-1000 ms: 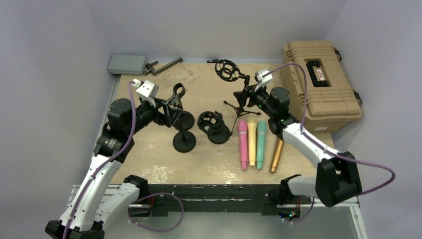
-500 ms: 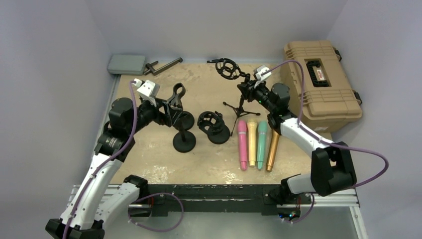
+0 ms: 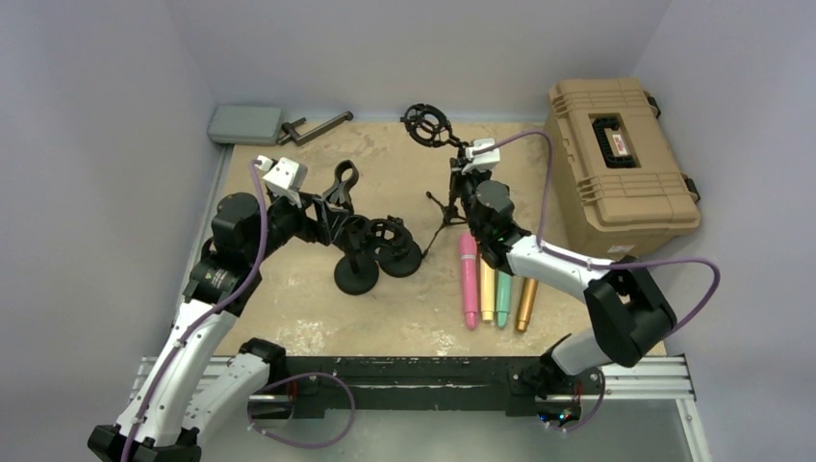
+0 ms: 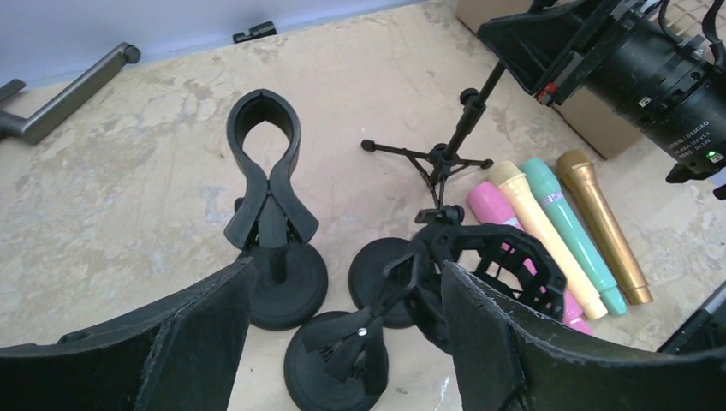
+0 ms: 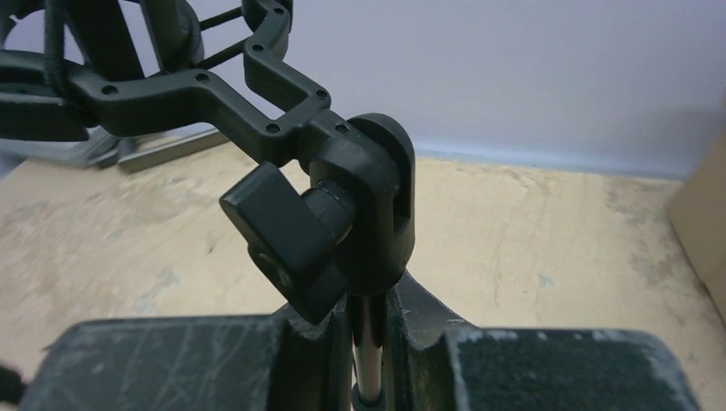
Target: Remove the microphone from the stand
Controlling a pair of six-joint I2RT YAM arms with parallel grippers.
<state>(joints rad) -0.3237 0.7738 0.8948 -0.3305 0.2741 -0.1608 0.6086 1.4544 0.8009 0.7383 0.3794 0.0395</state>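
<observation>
Four microphones lie side by side on the table: pink (image 3: pixel 469 279), yellow (image 3: pixel 487 289), teal (image 3: pixel 503 300) and gold (image 3: pixel 526 304). No stand in view holds a microphone. A black tripod stand (image 3: pixel 445 199) carries an empty shock mount (image 3: pixel 426 123). My right gripper (image 3: pixel 459 188) is shut on its thin metal pole (image 5: pixel 368 360), just below the swivel joint (image 5: pixel 364 205). My left gripper (image 4: pixel 342 342) is open above a short clip stand (image 4: pixel 360 342), between a taller clip stand (image 4: pixel 265 171) and a low shock-mount stand (image 4: pixel 492 265).
A tan hard case (image 3: pixel 621 164) sits at the right edge of the table. A grey box (image 3: pixel 245 123) and a metal bar (image 3: pixel 318 127) lie at the back left corner. The round stand bases (image 3: pixel 358 276) crowd together left of the microphones.
My right gripper has closed on the tripod stand's pole and swung left with it. The low shock-mount stand now sits further left, against the clip stands. The left arm has stayed put.
</observation>
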